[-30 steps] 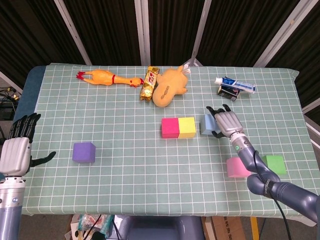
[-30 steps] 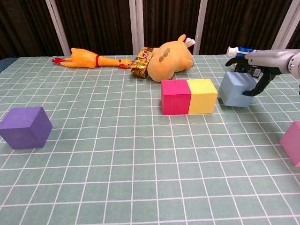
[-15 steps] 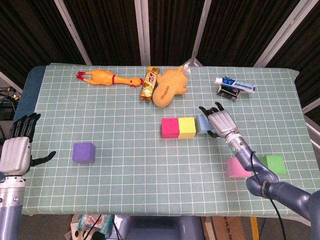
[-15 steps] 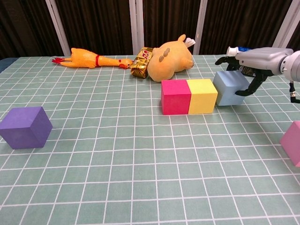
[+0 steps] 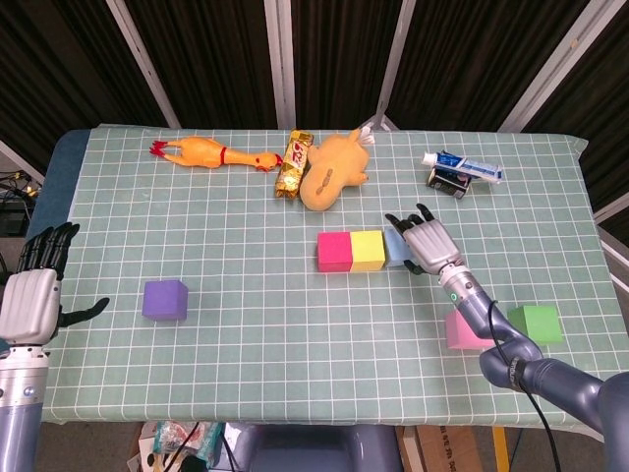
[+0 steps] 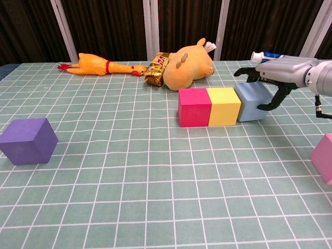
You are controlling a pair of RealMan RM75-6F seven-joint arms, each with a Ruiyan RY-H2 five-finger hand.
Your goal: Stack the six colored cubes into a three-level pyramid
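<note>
1. Standing on the green table (image 5: 246, 324), the red cube (image 6: 194, 107) and yellow cube (image 6: 223, 106) touch side by side.
2. Holding the blue cube (image 6: 250, 101) between thumb and fingers, the right hand (image 6: 275, 72) has it right beside the yellow one.
3. I think it should nudge the blue cube flat against the yellow, straight in line, then let go gently.
4. Waiting far away are the purple cube (image 5: 164, 299), pink cube (image 5: 464, 330) and green cube (image 5: 537, 323).
5. Hanging wide and empty is the left hand (image 5: 34, 295).

Bright even overhead light, soft short shadows, sharp focus, dark backdrop.
</note>
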